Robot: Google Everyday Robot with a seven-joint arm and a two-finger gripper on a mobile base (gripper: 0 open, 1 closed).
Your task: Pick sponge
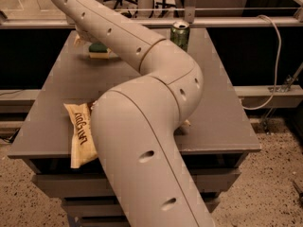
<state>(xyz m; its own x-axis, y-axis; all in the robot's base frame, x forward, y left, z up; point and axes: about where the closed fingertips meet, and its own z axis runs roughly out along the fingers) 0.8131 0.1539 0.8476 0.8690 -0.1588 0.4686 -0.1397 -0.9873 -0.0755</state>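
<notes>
The sponge point(98, 50), dark green on top with a pale yellow base, lies on the grey table point(222, 103) at its far left. My gripper point(80, 37) is at the end of the long beige arm point(142, 56), right at the sponge's upper left side. The arm hides most of the gripper. I cannot tell whether it touches the sponge.
A green drink can point(180, 34) stands upright at the table's far edge, right of the sponge. A brown and cream chip bag point(80, 134) lies at the near left, partly under my arm. A rail runs behind the table and a cable hangs at the right.
</notes>
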